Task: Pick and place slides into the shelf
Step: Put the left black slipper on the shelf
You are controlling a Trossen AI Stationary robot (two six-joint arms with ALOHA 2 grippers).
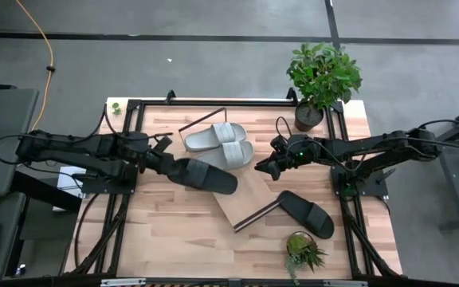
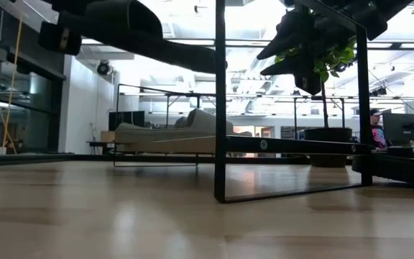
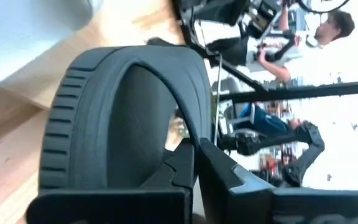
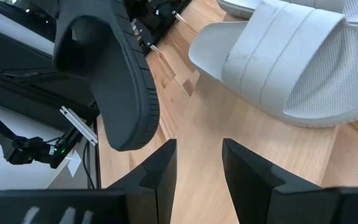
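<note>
The table was of light wood and stood on a grey floor, with a potted plant at its far right corner and a small plant near the front edge. The low view showed a bright room behind, where a person stood at the right side; the high view did not show this. On the shelf, which lay slanted across the table, two grey slides rested side by side at its far end. One black slide lay on the table just beside the near end of the shelf. The left claw was closed on the other black slide and held it above the table, beside the grey pair. The right claw hung over the shelf with its fingers partly open and held nothing; the grey slides were near, in front of it.
</note>
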